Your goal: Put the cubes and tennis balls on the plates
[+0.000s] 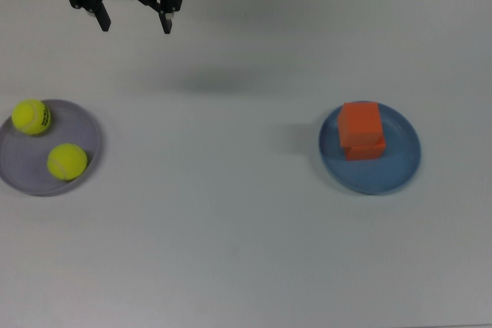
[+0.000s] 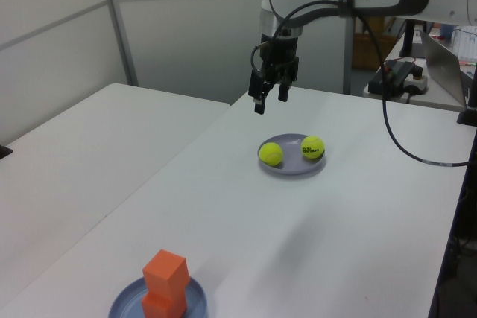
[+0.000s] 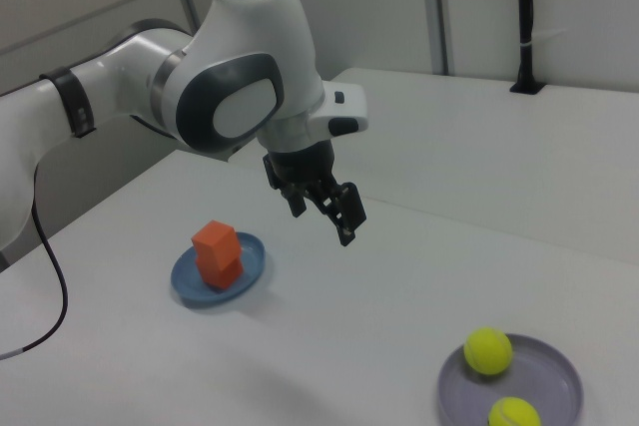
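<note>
Two orange cubes (image 1: 360,130) (image 2: 165,281) (image 3: 217,252) are stacked on the blue plate (image 1: 400,165) (image 2: 196,300) (image 3: 254,266) at the top view's right. Two tennis balls (image 1: 31,117) (image 1: 66,161) (image 2: 271,153) (image 2: 313,147) (image 3: 487,350) (image 3: 513,413) lie on the lavender plate (image 1: 88,134) (image 2: 294,167) (image 3: 552,374) at the top view's left. My gripper (image 1: 135,23) (image 2: 260,101) (image 3: 321,221) hangs open and empty high above the table, at the top view's upper left, apart from both plates.
A second white table (image 2: 82,139) stands beside this one in the left view. Cables and equipment (image 2: 399,72) sit past the far end. A black pole (image 3: 524,17) rises from the table behind in the right view.
</note>
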You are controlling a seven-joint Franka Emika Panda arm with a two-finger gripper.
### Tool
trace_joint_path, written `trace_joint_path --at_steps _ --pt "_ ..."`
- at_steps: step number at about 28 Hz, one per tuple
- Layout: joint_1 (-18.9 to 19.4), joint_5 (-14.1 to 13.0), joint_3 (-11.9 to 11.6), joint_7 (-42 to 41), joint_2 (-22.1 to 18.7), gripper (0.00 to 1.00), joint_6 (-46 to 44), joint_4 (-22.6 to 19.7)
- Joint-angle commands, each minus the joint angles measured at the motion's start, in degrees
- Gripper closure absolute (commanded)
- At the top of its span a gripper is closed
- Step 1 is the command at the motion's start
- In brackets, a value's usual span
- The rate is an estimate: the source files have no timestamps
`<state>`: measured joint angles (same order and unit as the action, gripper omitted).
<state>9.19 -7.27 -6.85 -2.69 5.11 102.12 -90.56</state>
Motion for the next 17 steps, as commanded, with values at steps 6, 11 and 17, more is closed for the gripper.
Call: trace_joint_path --at_steps 6,11,17 --pt "0.13 0.94 0.35 1.46 -1.86 0.00 -0.35 -1.73" --pt "0.13 0.86 0.35 1.55 -1.86 0.00 -0.35 -1.73" --pt "0.13 0.86 0.35 1.81 -2.04 0.00 -0.43 -1.82"
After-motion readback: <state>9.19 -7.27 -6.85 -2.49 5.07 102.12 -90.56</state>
